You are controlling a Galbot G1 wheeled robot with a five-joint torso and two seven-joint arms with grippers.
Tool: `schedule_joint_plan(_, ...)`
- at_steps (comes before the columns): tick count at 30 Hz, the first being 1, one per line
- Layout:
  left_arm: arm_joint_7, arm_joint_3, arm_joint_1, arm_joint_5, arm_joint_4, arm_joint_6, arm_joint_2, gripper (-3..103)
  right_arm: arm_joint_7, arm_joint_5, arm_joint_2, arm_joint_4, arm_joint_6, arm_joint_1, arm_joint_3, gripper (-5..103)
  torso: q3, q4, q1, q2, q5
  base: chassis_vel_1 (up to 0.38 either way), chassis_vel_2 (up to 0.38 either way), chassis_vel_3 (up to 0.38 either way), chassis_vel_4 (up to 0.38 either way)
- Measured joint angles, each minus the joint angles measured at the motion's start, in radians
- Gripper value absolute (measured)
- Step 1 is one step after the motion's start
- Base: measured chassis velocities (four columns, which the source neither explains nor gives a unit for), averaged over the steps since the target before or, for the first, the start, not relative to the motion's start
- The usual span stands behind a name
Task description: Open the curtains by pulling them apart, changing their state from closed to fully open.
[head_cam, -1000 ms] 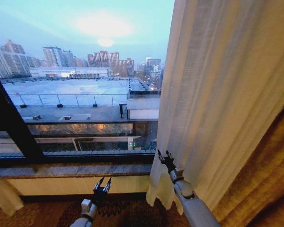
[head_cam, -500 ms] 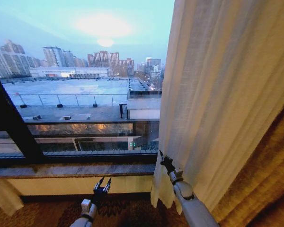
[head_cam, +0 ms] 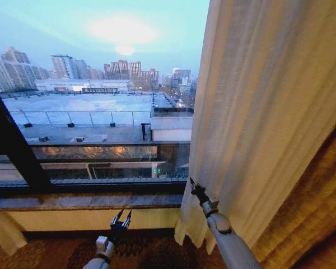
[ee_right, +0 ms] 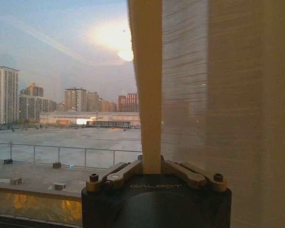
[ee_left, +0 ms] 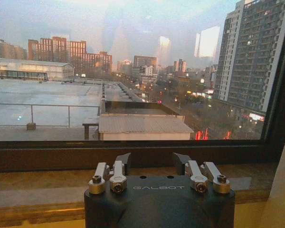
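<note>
right gripper: (head_cam: 194, 185) raised at the inner edge of the right curtain, low down near the sill; its fingers are pinched together on that edge, and in the right wrist view (ee_right: 151, 166) the hem band runs straight up from between the closed fingers.
left gripper: (head_cam: 122, 215) held low in front of the window sill, fingers spread apart with nothing between them; in the left wrist view (ee_left: 152, 161) it faces the glass.
right curtain: (head_cam: 257, 112) sheer cream panel hanging over the right part of the window, pleats falling to the floor.
left curtain: (head_cam: 3, 232) a small bunch of cream fabric at the far left, below the sill.
window: (head_cam: 95, 101) glass uncovered between the two panels.
window sill: (head_cam: 73, 200) stone ledge under the glass.
</note>
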Motion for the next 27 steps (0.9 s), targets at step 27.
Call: schedule_joint_plan(27,0.001,0.001,0.000,0.000,0.000,0.000,0.000,50,0.017,0.014,-0.026,-0.001,0.076,-0.013,0.029,0,0.000,-0.0005,0.000,0.000,0.0002,-0.264,-0.290,0.269,0.285)
